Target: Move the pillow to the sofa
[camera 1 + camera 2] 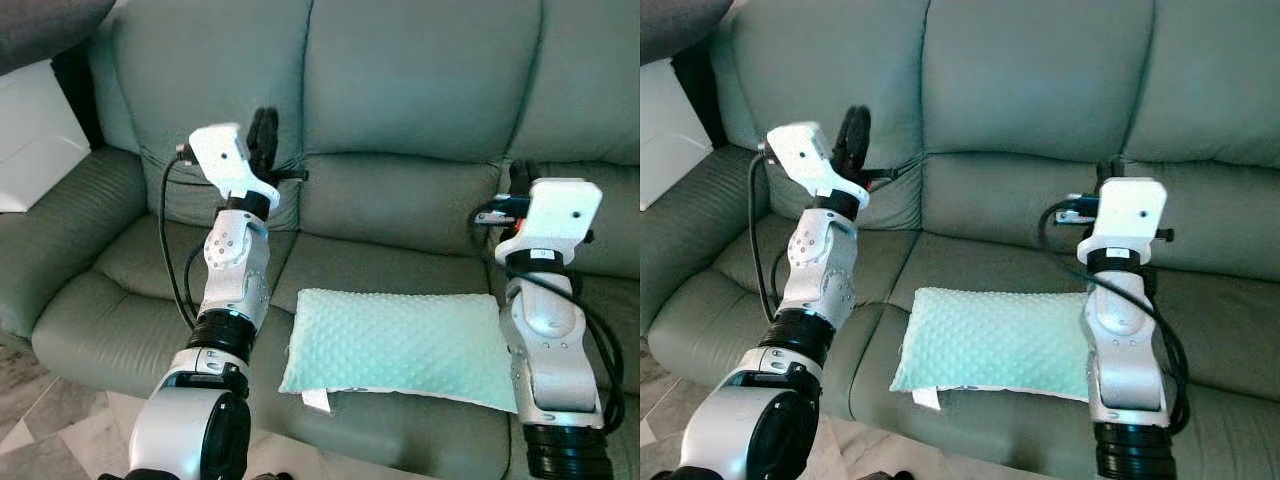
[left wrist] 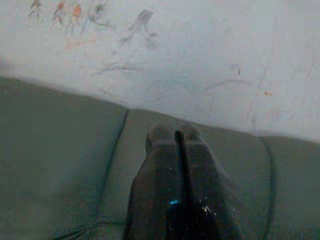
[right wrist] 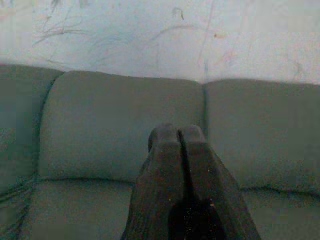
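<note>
Pillow (image 1: 400,345): mint, dimpled, soft, likely light; lies on sofa (image 1: 420,110) seat below both raised grippers. Best pinched at an edge. Left gripper (image 2: 175,137) and right gripper (image 3: 178,135): fingers pressed together, empty.

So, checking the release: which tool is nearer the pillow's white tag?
Left. The left tool is raised above the seat on the side of the white tag; the right tool is raised past the mint pillow's opposite end.

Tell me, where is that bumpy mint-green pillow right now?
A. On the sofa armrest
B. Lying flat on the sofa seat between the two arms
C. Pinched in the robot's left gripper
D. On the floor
B: the pillow lies flat on the sofa seat, with the left gripper and right gripper both shut and raised off it.
</note>
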